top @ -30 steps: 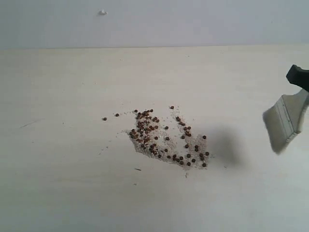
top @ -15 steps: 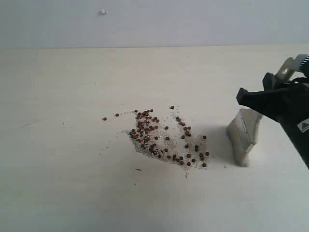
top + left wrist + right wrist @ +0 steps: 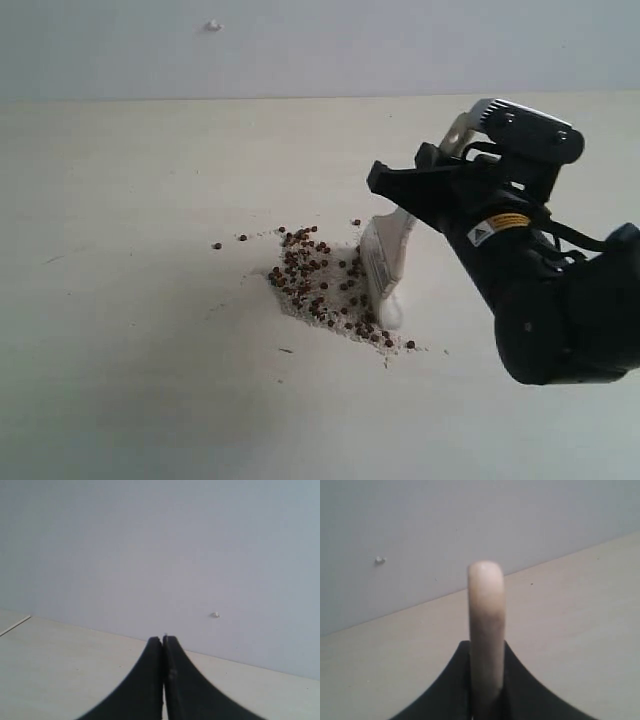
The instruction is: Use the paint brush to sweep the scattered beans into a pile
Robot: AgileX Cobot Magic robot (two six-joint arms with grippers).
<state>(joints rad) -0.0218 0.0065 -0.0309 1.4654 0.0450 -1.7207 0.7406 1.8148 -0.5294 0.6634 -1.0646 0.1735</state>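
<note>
Dark reddish-brown beans (image 3: 310, 280) lie in a loose patch with whitish grit on the pale table (image 3: 120, 380); no compact pile shows. The paint brush (image 3: 386, 262) stands at the patch's right edge, its pale bristles (image 3: 391, 312) pressed onto the table. My right gripper (image 3: 405, 195) is shut on its wooden handle (image 3: 486, 610), which sticks out between the black jaws (image 3: 486, 647). One bean (image 3: 409, 344) lies just right of the bristles. The left gripper (image 3: 163, 639) is shut and empty, facing the wall, and is outside the exterior view.
Two stray beans (image 3: 216, 245) (image 3: 242, 238) lie left of the patch. A grey wall (image 3: 320, 50) closes off the table's far edge. The right arm's black bulk (image 3: 560, 310) covers the right part of the table.
The right arm came in from the right edge, lowered the brush to the table and dragged it left. The right-hand beans were pushed closer to the rest.
</note>
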